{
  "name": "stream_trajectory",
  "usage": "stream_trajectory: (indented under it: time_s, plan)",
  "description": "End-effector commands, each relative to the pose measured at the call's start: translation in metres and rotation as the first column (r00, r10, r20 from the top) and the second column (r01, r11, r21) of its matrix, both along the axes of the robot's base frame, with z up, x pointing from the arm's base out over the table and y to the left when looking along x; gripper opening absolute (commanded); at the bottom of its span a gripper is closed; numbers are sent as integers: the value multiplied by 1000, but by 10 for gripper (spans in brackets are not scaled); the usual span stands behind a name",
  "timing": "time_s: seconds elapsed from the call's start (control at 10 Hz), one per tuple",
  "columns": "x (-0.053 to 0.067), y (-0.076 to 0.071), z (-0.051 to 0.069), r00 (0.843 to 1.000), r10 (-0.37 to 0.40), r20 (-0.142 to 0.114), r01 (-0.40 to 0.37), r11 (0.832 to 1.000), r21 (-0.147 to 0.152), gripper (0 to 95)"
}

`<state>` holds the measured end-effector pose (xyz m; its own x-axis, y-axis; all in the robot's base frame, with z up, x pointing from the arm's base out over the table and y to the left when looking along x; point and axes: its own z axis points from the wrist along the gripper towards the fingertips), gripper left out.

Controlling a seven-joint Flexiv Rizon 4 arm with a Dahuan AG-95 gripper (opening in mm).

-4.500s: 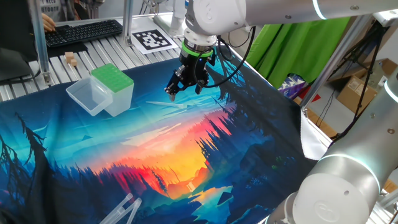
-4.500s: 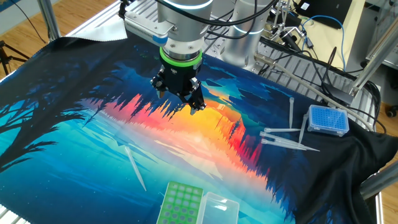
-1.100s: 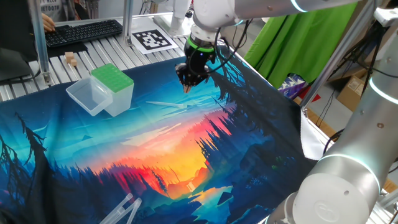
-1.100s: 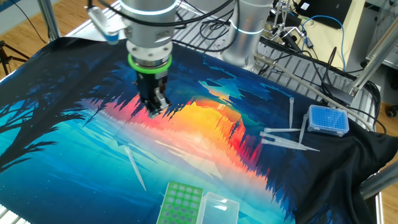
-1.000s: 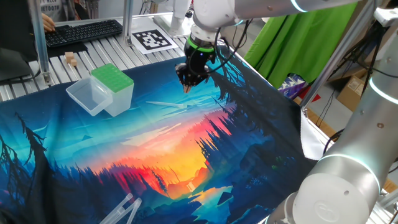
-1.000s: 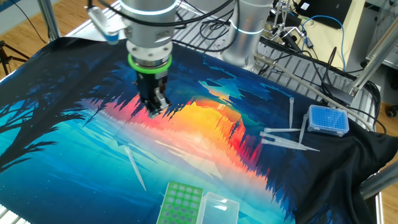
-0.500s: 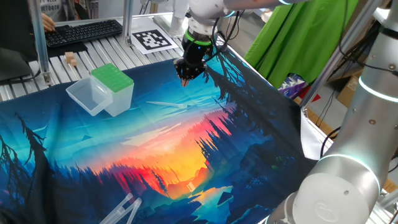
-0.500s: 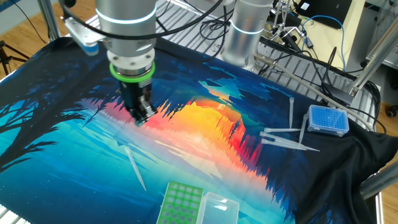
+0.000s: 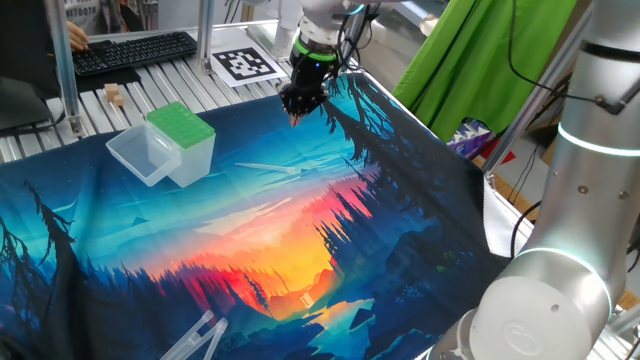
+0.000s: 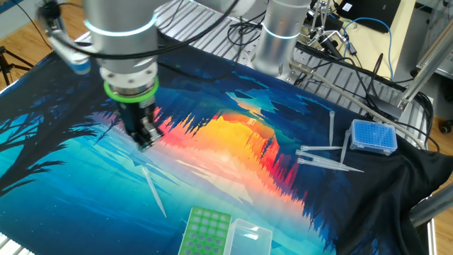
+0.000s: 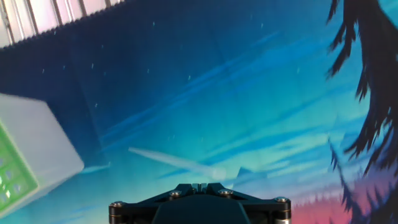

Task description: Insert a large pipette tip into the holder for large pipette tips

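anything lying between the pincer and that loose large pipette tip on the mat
Nothing visible does. The pincer hangs above bare mat, and the large pipette tip lies alone a little nearer the green-topped holder, with only printed cloth between.

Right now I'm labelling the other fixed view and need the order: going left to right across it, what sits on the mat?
Hand → large pipette tip → green-topped holder → its clear lid → cluster of loose pipette tips → blue tip box.
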<state>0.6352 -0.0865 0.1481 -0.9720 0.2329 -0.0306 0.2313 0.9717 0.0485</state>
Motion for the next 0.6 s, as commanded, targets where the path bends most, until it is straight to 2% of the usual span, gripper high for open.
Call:
stream_trajectory:
  time_s: [0.1,0.3,0.4,0.5,0.6]
  plan:
    - [2,-1,0,1000,15,-3,-15,1000,4,0]
    - [2,-1,-2,995,102,1,-102,995,-1,0]
    - [2,-1,-4,986,166,4,-166,986,-4,0]
    - [2,-1,-5,971,239,6,-239,971,-14,0]
    - [2,-1,-6,962,272,7,-272,962,-15,0]
